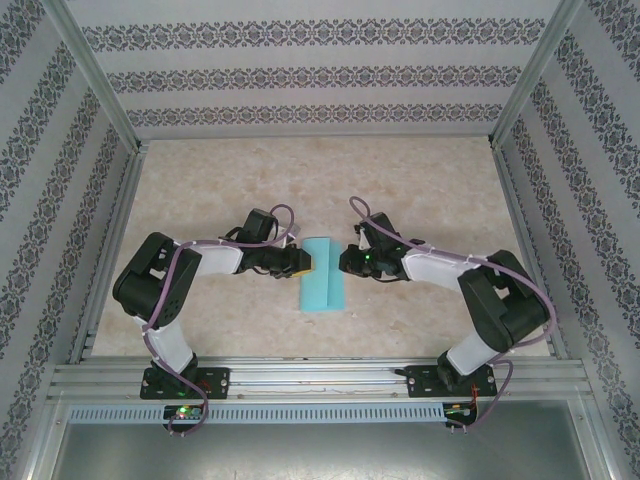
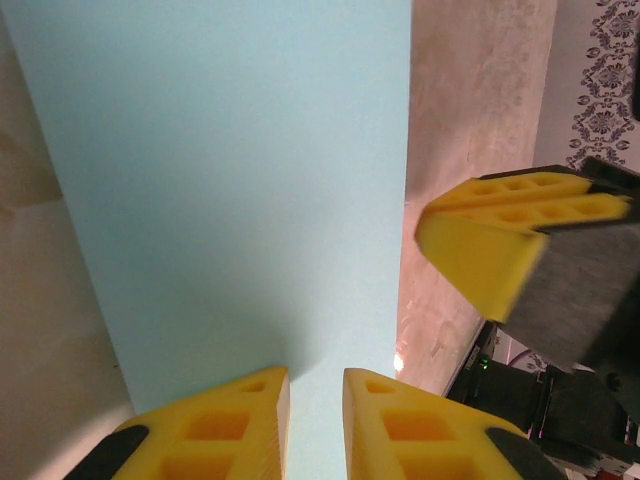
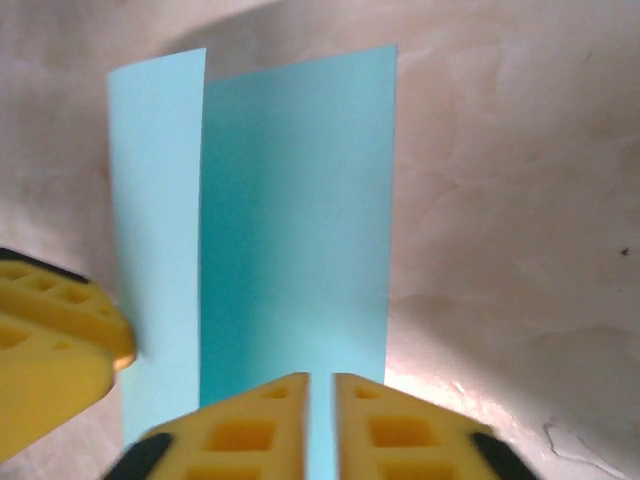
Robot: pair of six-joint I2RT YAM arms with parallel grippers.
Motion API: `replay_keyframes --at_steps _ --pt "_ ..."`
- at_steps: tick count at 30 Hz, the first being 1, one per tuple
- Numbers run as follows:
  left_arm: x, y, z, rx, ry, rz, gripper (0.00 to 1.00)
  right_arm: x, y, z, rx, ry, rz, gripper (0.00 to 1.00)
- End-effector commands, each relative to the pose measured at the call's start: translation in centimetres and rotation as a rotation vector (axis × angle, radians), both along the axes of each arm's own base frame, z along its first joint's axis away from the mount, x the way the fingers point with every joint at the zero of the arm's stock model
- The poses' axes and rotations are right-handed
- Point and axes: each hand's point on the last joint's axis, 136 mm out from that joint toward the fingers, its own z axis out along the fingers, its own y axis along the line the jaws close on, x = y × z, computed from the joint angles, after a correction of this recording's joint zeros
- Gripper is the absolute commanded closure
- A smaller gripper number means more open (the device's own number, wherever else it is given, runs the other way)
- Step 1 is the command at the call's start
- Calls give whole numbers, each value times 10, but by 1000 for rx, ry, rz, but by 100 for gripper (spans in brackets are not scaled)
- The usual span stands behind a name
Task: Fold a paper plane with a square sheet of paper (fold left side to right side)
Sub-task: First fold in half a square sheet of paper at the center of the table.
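1. Nearest us, the arm bases (image 1: 185, 382) are sitting on the aluminium rail (image 1: 320, 372).
2. Just beyond, the left gripper (image 1: 298, 262) and the right gripper (image 1: 344, 262) are facing each other across the square sheet of paper (image 1: 322, 285). Each is keeping its jaws a narrow slit apart and clamping nothing.
3. The sheet is lying between them, one flap folded over and leaving a strip uncovered.
4. We are judging it light, limp and slippery on the table (image 1: 420, 190), so we are favouring a gentle pinch at a free edge.
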Motion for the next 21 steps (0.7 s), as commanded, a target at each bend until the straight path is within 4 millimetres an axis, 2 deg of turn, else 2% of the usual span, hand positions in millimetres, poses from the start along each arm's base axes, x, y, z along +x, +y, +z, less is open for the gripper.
replay_keyframes --at_steps 1,5,9,18,21 --pt "6 -6 4 -10 -30 -6 80 -3 -5 10 57 -31 2 75" --pt "5 -7 5 -13 -29 -10 80 -9 11 27 209 -47 57 60" --pt "5 -7 5 -17 -29 -6 81 -11 30 28 292 -33 93 53" --pt "5 -8 5 -22 -25 -7 81 -4 55 11 329 0 108 53" --pt "5 -8 5 -20 -25 -7 81 -5 62 11 352 4 121 60"
